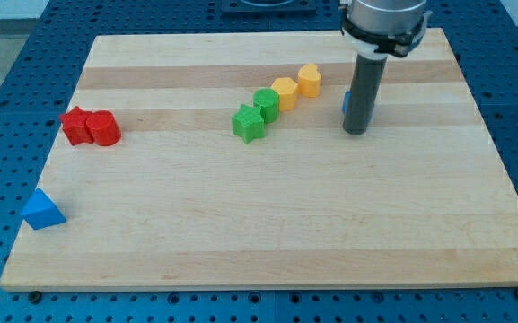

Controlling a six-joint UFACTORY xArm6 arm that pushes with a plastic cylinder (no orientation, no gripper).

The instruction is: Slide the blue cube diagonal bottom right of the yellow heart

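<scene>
**Entry: blue cube beside yellow heart, push in hand**

Our rig carried no jaws, only a rod. My tip (355, 131) rested on the pale wooden board (241, 233), with the small blue cube (346, 100) mostly hidden behind the rod, to the right of and just below the yellow heart (309, 80). We judged a short, gentle nudge toward the view's top sufficient.

Around: yellow hexagon block (285, 92), green rounded block (266, 102), green star (249, 123), all in a diagonal row left of the heart; two red blocks (90, 127) and blue triangular block (42, 210) well apart. Nothing obstructed.
</scene>
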